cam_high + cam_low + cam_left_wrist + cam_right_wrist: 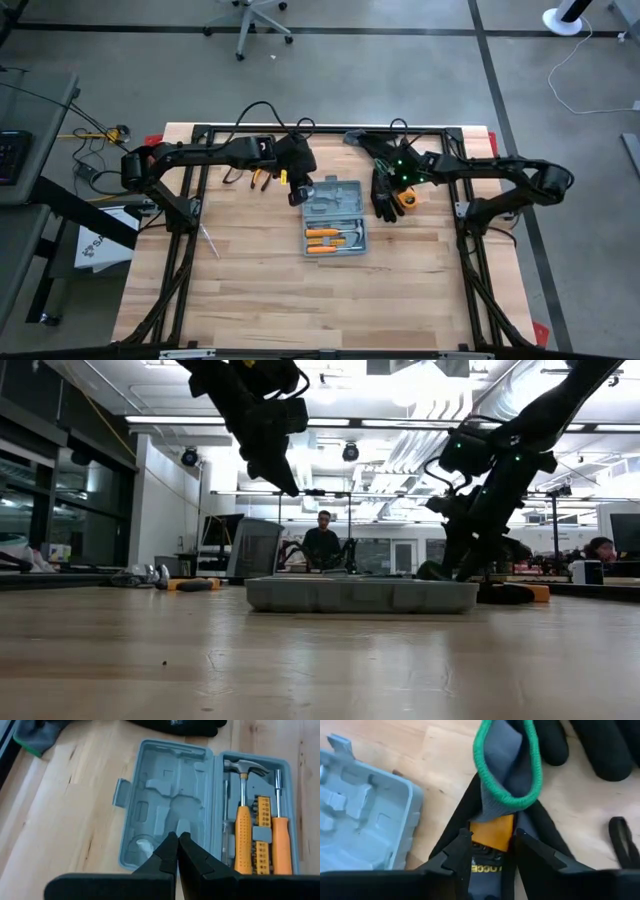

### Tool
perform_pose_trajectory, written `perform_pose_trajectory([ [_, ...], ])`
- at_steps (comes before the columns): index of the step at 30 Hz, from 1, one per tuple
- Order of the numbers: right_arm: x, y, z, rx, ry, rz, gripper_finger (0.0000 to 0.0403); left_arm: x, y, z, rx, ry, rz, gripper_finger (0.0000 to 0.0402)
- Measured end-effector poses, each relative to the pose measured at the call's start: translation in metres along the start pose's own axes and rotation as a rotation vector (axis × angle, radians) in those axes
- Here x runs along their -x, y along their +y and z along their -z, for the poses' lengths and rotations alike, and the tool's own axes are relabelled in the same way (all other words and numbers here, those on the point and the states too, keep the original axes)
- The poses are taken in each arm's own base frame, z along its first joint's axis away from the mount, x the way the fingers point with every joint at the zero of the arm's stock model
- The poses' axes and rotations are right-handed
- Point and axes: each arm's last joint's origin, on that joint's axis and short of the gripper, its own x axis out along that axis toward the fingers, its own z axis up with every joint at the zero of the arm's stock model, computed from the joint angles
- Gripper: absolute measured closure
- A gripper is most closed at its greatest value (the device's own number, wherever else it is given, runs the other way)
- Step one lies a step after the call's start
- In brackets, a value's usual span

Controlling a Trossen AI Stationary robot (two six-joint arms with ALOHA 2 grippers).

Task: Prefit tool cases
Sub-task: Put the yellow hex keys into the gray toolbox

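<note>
Stuff that can't really be made out here

In the left wrist view, the near end of the tool case (165,805) is covered by the left gripper (177,851), and the hammer (243,820) and screwdriver (281,835) handles are cut off at the edge. In the right wrist view, the orange item (492,832) is mostly hidden under the glove cuff (507,765); its printing can't be read. From the high view, the small things near the surface's (260,290) back edge are too tiny for any print on them to be read.

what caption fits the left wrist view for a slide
Shut left gripper hovering over the open grey-blue tool case, its lid half empty, hammer and screwdriver seated in the other half.
</note>
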Motion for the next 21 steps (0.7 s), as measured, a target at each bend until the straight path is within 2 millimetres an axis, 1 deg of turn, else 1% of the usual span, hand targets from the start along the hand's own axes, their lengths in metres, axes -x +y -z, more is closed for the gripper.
perform_pose_trajectory([
  [5,-0.002,-0.004,-0.002,-0.014,0.007,0.012,0.0266,0.000,0.000,0.000,-0.001,0.000,0.001,0.0401],
  [12,-0.016,-0.002,0.004,-0.003,0.074,0.006,0.0266,0.000,0.000,0.000,-0.002,0.001,0.001,0.0401],
  [16,-0.021,-0.002,0.005,-0.007,0.074,0.026,0.0266,0.000,0.000,0.000,-0.002,0.003,0.001,0.0401],
  [21,-0.022,-0.002,0.004,-0.010,0.066,0.021,0.0266,-0.002,0.000,0.001,-0.003,-0.004,0.000,0.0401],
])
